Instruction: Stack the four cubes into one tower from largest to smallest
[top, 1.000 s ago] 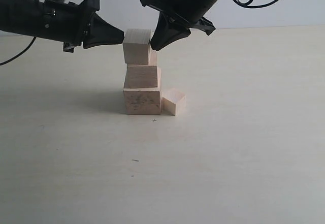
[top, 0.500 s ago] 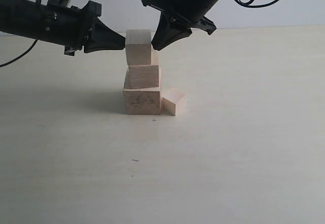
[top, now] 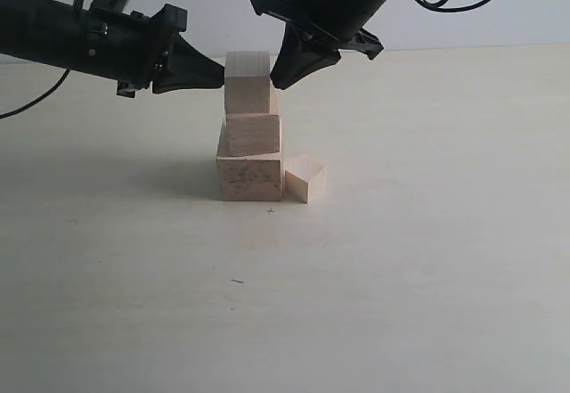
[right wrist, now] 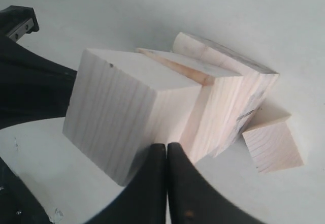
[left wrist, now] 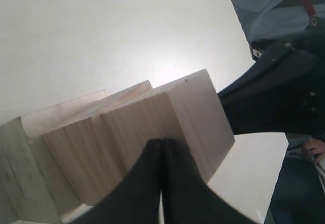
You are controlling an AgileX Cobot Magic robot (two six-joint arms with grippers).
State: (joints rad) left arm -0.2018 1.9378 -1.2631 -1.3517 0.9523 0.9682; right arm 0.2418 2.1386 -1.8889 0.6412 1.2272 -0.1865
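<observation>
Three pale wooden cubes stand in a column: the largest cube (top: 248,179) on the table, a middle cube (top: 253,135) on it, and a top cube (top: 248,82) above. The smallest cube (top: 305,180) sits on the table against the largest one's right side. My left gripper (top: 221,74) is shut, its tip pressed against the top cube's left face. My right gripper (top: 275,81) is shut, its tip against that cube's right face. The left wrist view shows the shut left gripper (left wrist: 161,141) on the top cube (left wrist: 152,122). The right wrist view shows the right gripper (right wrist: 166,146), top cube (right wrist: 114,109) and smallest cube (right wrist: 274,145).
The pale table (top: 401,277) stretches around the stack on all sides. Both black arms reach in from the upper corners above the column. A person in dark clothing (left wrist: 289,82) shows at the edge of the left wrist view.
Both shut grippers and the top cube between them have slid a little to the right over the middle cube. The middle cube has also shifted a little to the right, while the largest cube and the smallest cube have stayed put.
</observation>
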